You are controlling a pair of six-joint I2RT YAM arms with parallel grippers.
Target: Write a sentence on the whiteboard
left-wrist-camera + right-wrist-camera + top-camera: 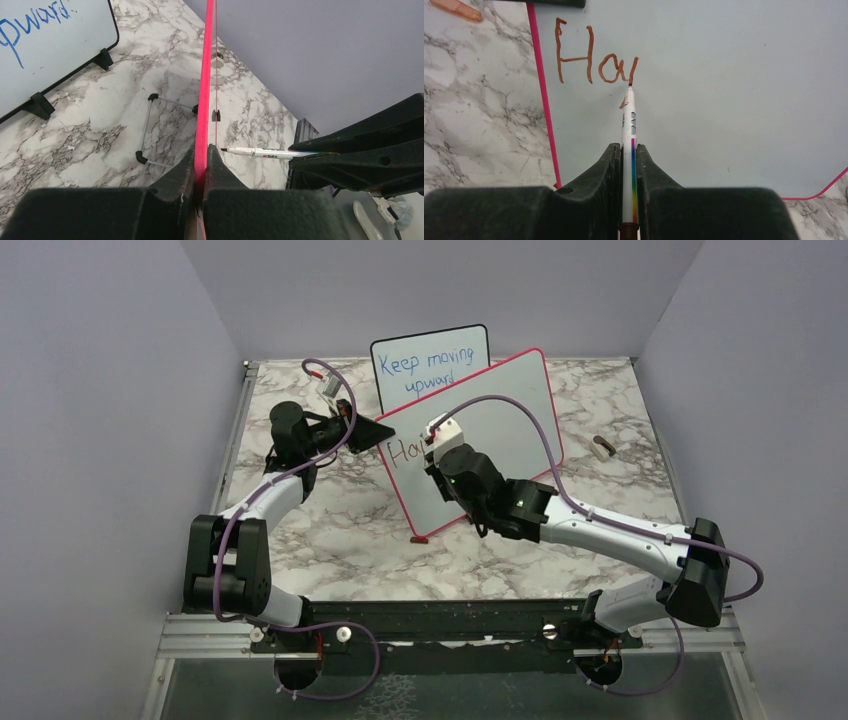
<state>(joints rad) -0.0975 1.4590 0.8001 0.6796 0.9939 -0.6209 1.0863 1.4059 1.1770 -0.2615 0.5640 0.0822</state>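
The whiteboard (510, 425), white with a pink-red frame, stands tilted on the marble table. My left gripper (383, 433) is shut on its left frame edge (206, 75); the jaws (201, 150) pinch the pink rim. My right gripper (436, 443) is shut on a white marker with a rainbow stripe (628, 127). The marker's tip is a little off the board just after the brownish-red letters "Ha" of the sentence (589, 57), partway down a fresh slanting stroke. From the left wrist view the marker (265, 152) is seen side-on, just short of the board's face.
A smaller black-framed board with blue writing (430, 365) stands behind the whiteboard. A wire stand (150, 127) sits on the table behind the pink frame. A small brown and white object (603, 448) lies to the right. Grey walls enclose the table.
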